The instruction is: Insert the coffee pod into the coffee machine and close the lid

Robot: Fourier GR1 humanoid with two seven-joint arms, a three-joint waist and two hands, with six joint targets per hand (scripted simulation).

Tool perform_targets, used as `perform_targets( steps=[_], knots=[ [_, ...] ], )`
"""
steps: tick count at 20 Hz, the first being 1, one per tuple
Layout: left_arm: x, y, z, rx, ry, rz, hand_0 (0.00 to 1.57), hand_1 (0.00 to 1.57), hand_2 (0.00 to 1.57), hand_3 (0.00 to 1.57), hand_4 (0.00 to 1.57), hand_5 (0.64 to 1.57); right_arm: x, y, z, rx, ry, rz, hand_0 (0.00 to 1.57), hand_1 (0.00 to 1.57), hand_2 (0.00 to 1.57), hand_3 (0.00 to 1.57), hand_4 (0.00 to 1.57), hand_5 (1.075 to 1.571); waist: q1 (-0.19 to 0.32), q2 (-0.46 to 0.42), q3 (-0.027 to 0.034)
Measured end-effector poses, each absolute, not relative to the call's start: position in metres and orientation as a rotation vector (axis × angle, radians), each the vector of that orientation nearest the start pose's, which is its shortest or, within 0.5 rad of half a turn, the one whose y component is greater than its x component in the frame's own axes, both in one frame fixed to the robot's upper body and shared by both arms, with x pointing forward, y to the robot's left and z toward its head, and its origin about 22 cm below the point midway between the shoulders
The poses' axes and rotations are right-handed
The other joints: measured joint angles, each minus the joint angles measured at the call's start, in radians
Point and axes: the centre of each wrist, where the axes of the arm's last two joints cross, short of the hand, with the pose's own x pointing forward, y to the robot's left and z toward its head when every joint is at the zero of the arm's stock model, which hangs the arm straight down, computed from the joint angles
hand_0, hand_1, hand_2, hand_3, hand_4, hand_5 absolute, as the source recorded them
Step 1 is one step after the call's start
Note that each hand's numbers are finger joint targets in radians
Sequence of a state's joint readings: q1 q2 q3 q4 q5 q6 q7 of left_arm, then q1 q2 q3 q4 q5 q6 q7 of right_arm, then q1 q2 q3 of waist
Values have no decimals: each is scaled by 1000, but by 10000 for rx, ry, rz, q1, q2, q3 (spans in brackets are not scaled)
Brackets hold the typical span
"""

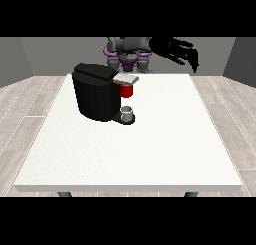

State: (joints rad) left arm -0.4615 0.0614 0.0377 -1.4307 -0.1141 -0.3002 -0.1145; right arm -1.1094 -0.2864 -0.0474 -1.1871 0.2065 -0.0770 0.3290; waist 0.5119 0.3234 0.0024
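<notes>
A black coffee machine (pixel 95 91) stands on the white table (pixel 150 149) at the view's left of centre. Its grey lid (pixel 127 79) lies low over the red pod holder (pixel 127 90) at the machine's front. Below, a small grey cup (pixel 127 112) rests on the machine's base. I cannot make out the coffee pod as a separate thing. The hand at the view's right (pixel 182 51) hangs raised above the table's far right corner, fingers spread and pointing down, holding nothing. The other hand does not show.
The robot's torso (pixel 129 54) is behind the table's far edge. Wooden floor surrounds the table. White tabletop stretches in front of and to the right of the machine.
</notes>
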Motion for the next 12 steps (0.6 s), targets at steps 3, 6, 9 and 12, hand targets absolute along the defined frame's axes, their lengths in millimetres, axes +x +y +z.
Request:
perform_targets(
  steps=[3,6,9,12],
  knots=[
    [341,204,98,-2002,-19269,-5225,0,0,0,0,203,1571,409,-159,296,-3368,-19804,3743,0,0,0,0,0,1571,83,224,-15],
    [340,207,98,-2071,-19335,-5230,0,0,0,0,328,1571,415,-153,300,-3072,-19960,3680,0,0,0,0,133,1571,101,378,-23],
    [342,211,104,-2033,-19437,-5193,0,0,0,0,297,1571,419,-150,304,-2853,-20059,3862,0,0,0,0,0,1571,4,484,-27],
    [341,208,105,-2074,-19410,-5130,0,0,0,0,347,1571,424,-143,300,-2583,-20168,3988,0,0,0,0,0,1571,-106,460,-26]
  ],
)
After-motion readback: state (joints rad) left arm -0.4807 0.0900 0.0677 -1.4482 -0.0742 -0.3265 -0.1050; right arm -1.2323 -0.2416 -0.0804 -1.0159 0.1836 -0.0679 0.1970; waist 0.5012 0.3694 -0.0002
